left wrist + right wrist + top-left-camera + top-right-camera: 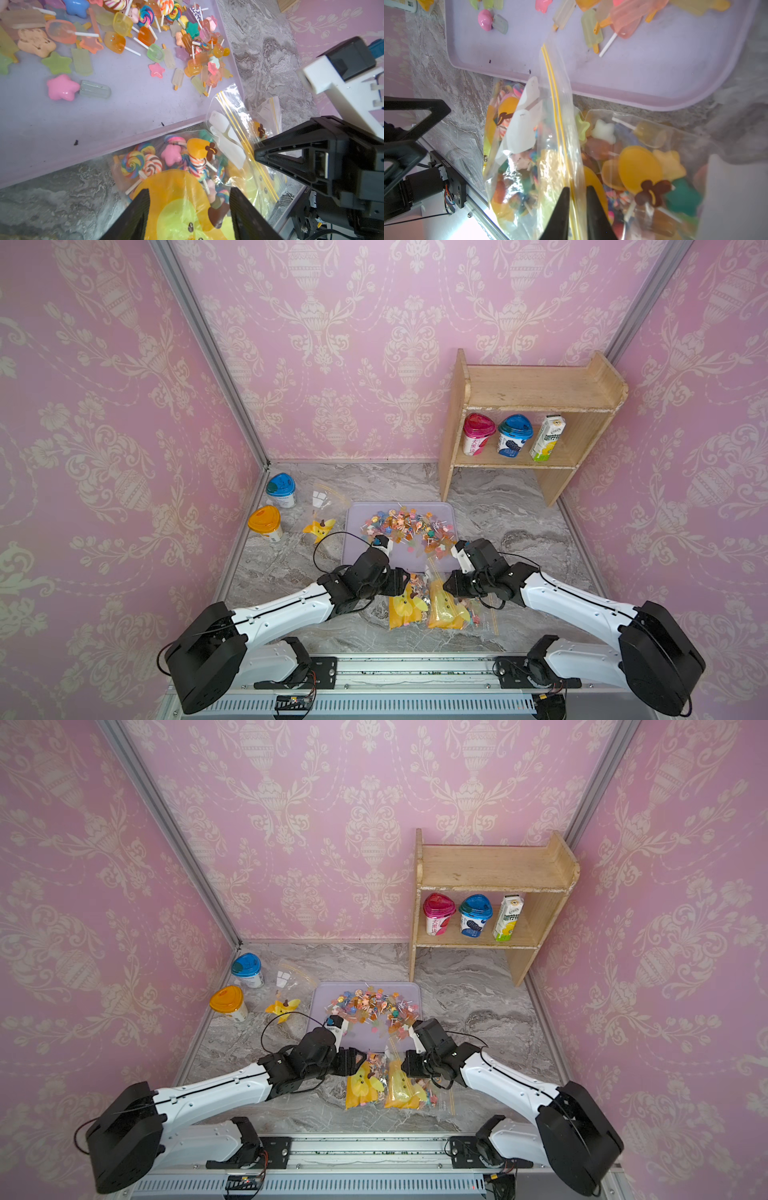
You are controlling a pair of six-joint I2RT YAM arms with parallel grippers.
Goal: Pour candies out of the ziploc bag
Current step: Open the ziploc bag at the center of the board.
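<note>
In both top views the left arm [291,610] and right arm [573,605] stretch forward, wrists bent inward to face each other off the robot-side edge of the lavender tray [356,531]. Loose candies [411,524] lie heaped on the tray. A ziploc bag [403,610] with more candies inside lies on the marble against that edge, and a second bag [446,610] lies just beside it.

Left wrist view: the left gripper [190,199] hangs over the ziploc bag, fingers well apart.

Right wrist view: the right gripper [577,189] is pinched on the bag's yellow zip strip [554,99], which runs up over the tray's rim.
</note>
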